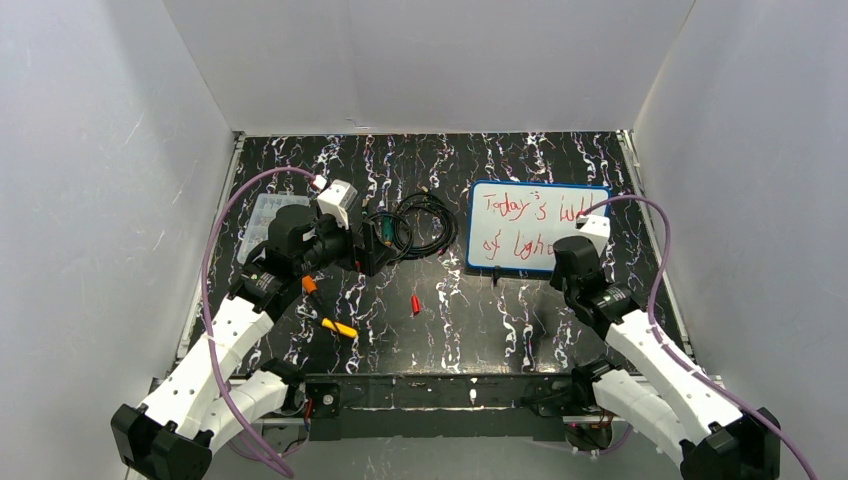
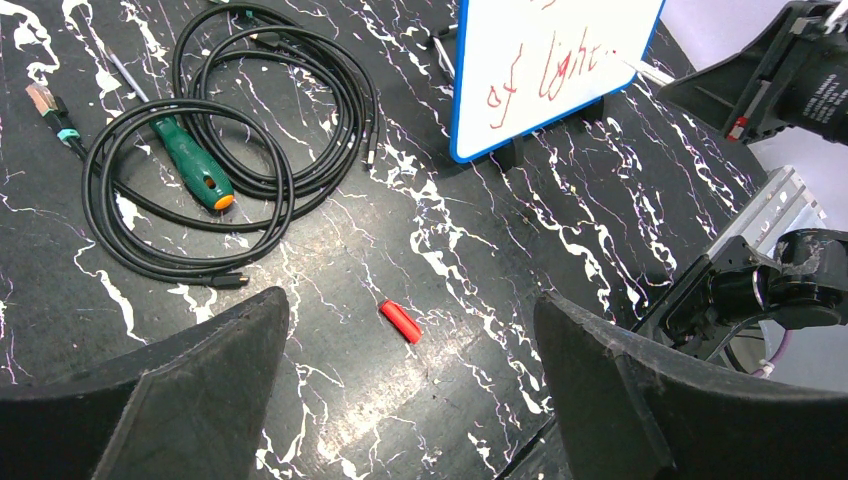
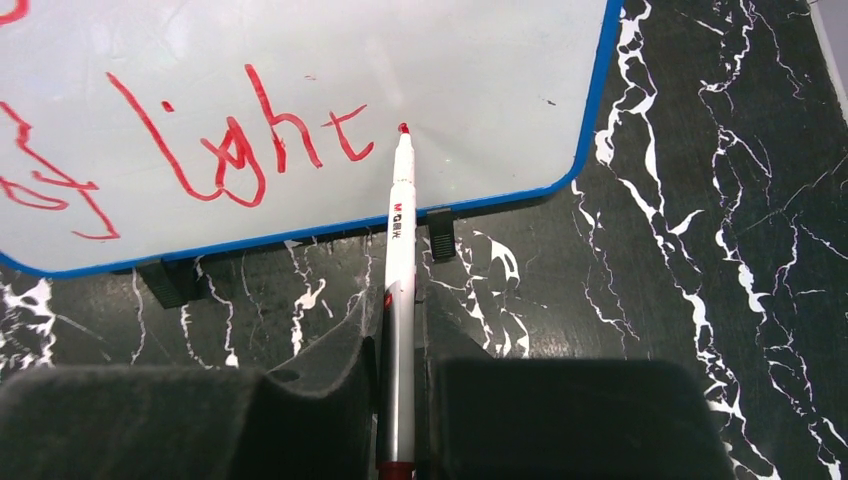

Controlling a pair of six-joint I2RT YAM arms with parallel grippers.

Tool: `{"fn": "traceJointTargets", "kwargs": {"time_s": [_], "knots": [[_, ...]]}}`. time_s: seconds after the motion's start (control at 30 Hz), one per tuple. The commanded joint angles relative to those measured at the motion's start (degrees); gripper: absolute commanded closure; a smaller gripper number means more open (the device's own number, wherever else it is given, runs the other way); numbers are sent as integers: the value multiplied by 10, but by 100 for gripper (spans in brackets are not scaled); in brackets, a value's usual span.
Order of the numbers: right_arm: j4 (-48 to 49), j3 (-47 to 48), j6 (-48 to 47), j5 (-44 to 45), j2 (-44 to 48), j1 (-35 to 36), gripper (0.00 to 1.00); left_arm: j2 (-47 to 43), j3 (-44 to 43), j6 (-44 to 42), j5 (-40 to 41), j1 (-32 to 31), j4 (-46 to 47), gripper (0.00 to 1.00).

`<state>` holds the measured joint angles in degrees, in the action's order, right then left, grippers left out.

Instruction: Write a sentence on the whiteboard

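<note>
The marker [image 3: 400, 280] is gripped between the closed fingers of the right hand [image 3: 398, 375]. It is held lengthwise along the hand, so that the red tip is carried well ahead of the pads and the writing is left in view of the wrist camera. The tip is set at the whiteboard [image 3: 480, 70], just to the right of the last letter of "light". Whether it is pressed on the surface or held just off it cannot be told.

The sentence [image 3: 230, 150] is laid out in red in two lines, "Today's" above and "of light" below. Bare white is left to the right of the tip, but the blue frame's rounded corner is near, so it is judged that little room remains on that line. The board is propped at a tilt on small black feet, toward the far right of the counter [image 2: 330, 260]. No support is seen at its edge, so it could be shoved by a hard stroke.

The left hand [image 1: 368, 248] is held open and empty over the middle of the counter, well apart from the board. Below it a red cap [image 2: 400, 322] is seen lying loose. Farther off, a green screwdriver [image 2: 195, 165] is lying within a black cable coil [image 2: 230, 170]. Nothing is found between the tip and the bare board.
</note>
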<state>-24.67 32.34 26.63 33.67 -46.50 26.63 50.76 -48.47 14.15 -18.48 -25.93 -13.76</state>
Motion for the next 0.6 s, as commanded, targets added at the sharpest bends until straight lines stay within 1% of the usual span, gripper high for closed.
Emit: {"fn": "traceJointTargets", "kwargs": {"time_s": [0.0,0.13,0.3,0.57], "knots": [[-32,45,12,-19,34,-3,99,-16,3,1,-8,4,-2,9],[-3,43,-7,-58,31,-3,99,-16,3,2,-9,3,-1,9],[63,32,-36,-74,31,-4,99,-16,4,1,-6,4,-2,9],[88,22,-59,-56,38,-4,99,-17,3,1,-7,4,-2,9]]}}
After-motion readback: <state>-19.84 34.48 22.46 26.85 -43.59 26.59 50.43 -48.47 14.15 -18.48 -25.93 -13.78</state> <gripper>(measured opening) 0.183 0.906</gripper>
